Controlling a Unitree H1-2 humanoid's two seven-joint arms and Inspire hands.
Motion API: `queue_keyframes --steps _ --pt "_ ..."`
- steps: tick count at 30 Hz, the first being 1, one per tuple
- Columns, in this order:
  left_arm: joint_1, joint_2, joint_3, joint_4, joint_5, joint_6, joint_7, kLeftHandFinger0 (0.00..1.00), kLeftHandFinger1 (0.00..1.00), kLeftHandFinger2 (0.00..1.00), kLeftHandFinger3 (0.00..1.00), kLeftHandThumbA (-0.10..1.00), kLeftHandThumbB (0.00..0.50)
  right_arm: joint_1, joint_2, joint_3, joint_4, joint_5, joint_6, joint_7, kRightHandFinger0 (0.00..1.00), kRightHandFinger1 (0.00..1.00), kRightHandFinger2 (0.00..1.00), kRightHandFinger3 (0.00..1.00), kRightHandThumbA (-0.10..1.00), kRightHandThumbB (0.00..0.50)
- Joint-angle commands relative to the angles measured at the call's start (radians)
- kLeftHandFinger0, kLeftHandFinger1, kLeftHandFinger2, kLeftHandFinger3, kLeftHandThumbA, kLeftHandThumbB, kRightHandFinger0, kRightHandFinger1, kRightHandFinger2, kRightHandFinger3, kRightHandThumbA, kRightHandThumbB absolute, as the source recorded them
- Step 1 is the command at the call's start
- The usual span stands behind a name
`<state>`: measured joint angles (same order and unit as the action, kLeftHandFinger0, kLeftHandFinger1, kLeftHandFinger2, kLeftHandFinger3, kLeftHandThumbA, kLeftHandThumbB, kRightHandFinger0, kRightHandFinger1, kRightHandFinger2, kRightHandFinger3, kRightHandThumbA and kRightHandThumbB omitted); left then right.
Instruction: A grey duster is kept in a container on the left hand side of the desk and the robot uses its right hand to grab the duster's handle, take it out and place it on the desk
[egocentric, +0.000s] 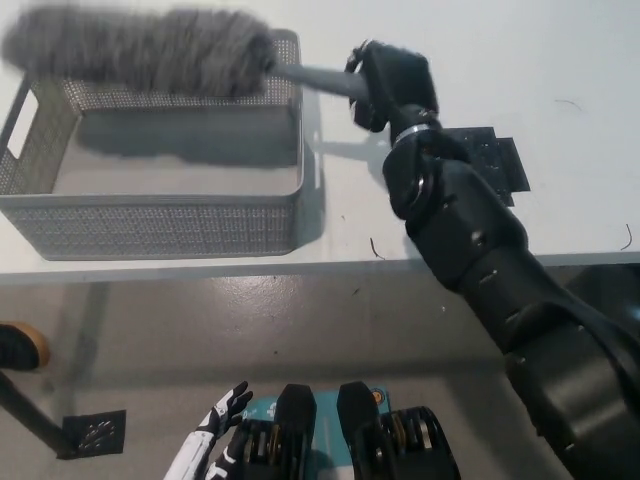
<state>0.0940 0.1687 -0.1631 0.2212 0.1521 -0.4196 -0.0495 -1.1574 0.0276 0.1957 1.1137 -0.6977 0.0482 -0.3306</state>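
Note:
A fluffy grey duster hangs in the air over the far rim of the grey mesh container at the desk's left. Its grey handle runs to the right into my black right hand, which is shut on it just right of the container. The duster's head is blurred and lies roughly level, clear of the container's floor. My white left hand rests low at the bottom left, below the desk edge, fingers apart and holding nothing.
A black flat mat lies on the white desk right of my forearm. The desk's front edge runs across the middle of the view, with grey floor below. A dark object lies on the floor at far left.

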Motion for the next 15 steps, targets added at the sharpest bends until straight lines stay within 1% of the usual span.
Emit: queue_keyframes --steps 1,2,3,4,5,6,7,8,10,11,12,13,14,15 --pt "-0.006 0.012 -0.006 -0.005 0.025 -0.046 -0.01 1.0 1.0 1.0 1.0 0.94 0.197 -0.072 -0.023 -0.222 -0.139 0.268 -0.124 -0.168 0.0 0.0 0.17 0.01 0.17 0.0" --pt "-0.006 0.012 -0.006 -0.002 0.024 -0.046 -0.01 1.0 1.0 1.0 1.0 0.94 0.196 -0.072 -0.019 -0.27 -0.177 0.302 -0.101 -0.16 0.0 0.0 0.13 0.01 0.24 0.0" --pt "-0.006 0.012 -0.006 -0.002 0.022 -0.046 -0.011 1.0 1.0 1.0 1.0 0.94 0.194 -0.07 -0.017 -0.309 -0.208 0.332 -0.101 -0.149 0.0 0.0 0.12 0.04 0.24 0.0" --pt "-0.006 0.011 -0.006 -0.002 0.022 -0.045 -0.011 1.0 1.0 1.0 1.0 0.94 0.195 -0.068 -0.017 -0.325 -0.222 0.346 -0.1 -0.14 0.0 0.0 0.12 0.06 0.27 0.0" --pt "-0.004 0.01 -0.006 -0.002 0.022 -0.042 -0.011 1.0 1.0 1.0 1.0 0.94 0.197 -0.066 -0.019 -0.347 -0.242 0.359 -0.096 -0.132 0.0 0.0 0.12 0.16 0.27 0.0" --pt "-0.001 0.009 -0.007 -0.001 0.024 -0.042 -0.01 1.0 1.0 1.0 1.0 0.94 0.196 -0.06 -0.021 -0.362 -0.264 0.364 -0.093 -0.133 0.0 0.0 0.06 0.16 0.24 0.0" --pt "0.003 0.007 -0.007 0.001 0.025 -0.045 -0.008 1.0 1.0 1.0 1.0 0.94 0.195 -0.05 -0.02 -0.378 -0.292 0.368 -0.085 -0.126 0.0 0.0 0.06 0.15 0.22 0.0" --pt "0.006 0.005 -0.007 0.003 0.025 -0.048 -0.006 1.0 1.0 1.0 1.0 0.94 0.193 -0.043 -0.019 -0.395 -0.31 0.376 -0.075 -0.115 0.0 0.0 0.07 0.19 0.25 0.0" --pt "0.009 0.003 -0.006 0.005 0.025 -0.05 -0.002 1.0 1.0 1.0 1.0 0.93 0.188 -0.037 -0.016 -0.41 -0.323 0.384 -0.07 -0.104 0.0 0.0 0.09 0.23 0.25 0.0" --pt "0.013 0.002 -0.006 0.004 0.027 -0.05 0.005 1.0 1.0 1.0 1.0 0.93 0.183 -0.024 -0.015 -0.423 -0.35 0.396 -0.064 -0.086 0.0 0.0 0.19 0.34 0.27 0.0" --pt "0.02 0.003 -0.006 0.002 0.033 -0.05 0.015 1.0 1.0 1.0 1.0 0.93 0.179 -0.015 -0.013 -0.429 -0.365 0.398 -0.052 -0.08 0.0 0.0 0.26 0.41 0.29 0.0" --pt "0.025 0.003 -0.006 0.001 0.041 -0.05 0.025 1.0 1.0 1.0 1.0 0.93 0.181 -0.011 -0.018 -0.424 -0.367 0.378 -0.033 -0.086 0.0 0.0 0.29 0.42 0.32 0.0" --pt "0.033 0.004 -0.003 -0.005 0.045 -0.05 0.028 1.0 1.0 1.0 1.0 0.93 0.182 -0.003 -0.023 -0.414 -0.37 0.358 -0.019 -0.09 0.0 0.0 0.28 0.4 0.35 0.0" --pt "0.036 0.004 -0.001 -0.006 0.044 -0.05 0.026 1.0 1.0 1.0 1.0 0.93 0.191 0.006 -0.029 -0.413 -0.373 0.361 -0.028 -0.081 0.0 0.0 0.25 0.37 0.33 0.0"
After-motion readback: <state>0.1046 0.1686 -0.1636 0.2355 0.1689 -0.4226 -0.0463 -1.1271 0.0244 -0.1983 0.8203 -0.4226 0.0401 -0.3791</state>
